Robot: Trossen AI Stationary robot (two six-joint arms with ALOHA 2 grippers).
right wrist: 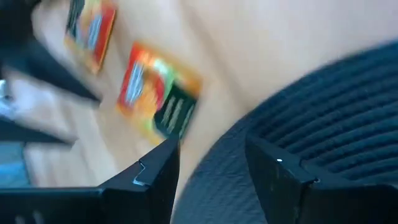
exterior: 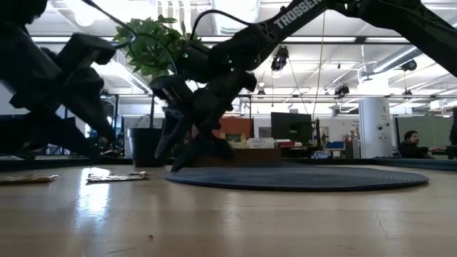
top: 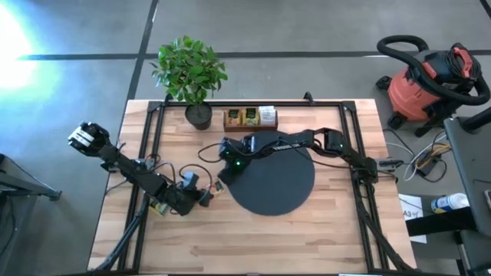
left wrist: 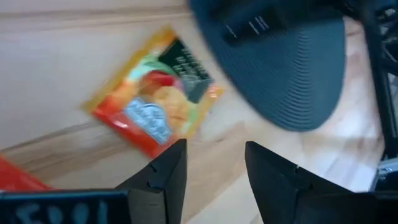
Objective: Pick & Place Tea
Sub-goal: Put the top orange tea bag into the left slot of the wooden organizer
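Hovering at disc edge (top: 230,188): right gripper (top: 222,178)

Disc (top: 278,178) lies mid-counter (top: 330,238). Behind it, at the far edge: tray (top: 250,118), with plant pot (top: 198,115) to its left. Right gripper (top: 228,173) over the disc's left rim. Tea sachet (left wrist: 157,103) flat on the counter just left of the disc, left gripper (top: 201,193) beside it; second sachet (right wrist: 92,31) close by.

My high camera looks straight down on the whole table (top: 307,238). The low one sits at tabletop height, facing the room. Both wrist cameras look close past their fingers, sharing the black disc (left wrist: 298,81) edge and one sachet (right wrist: 158,99).
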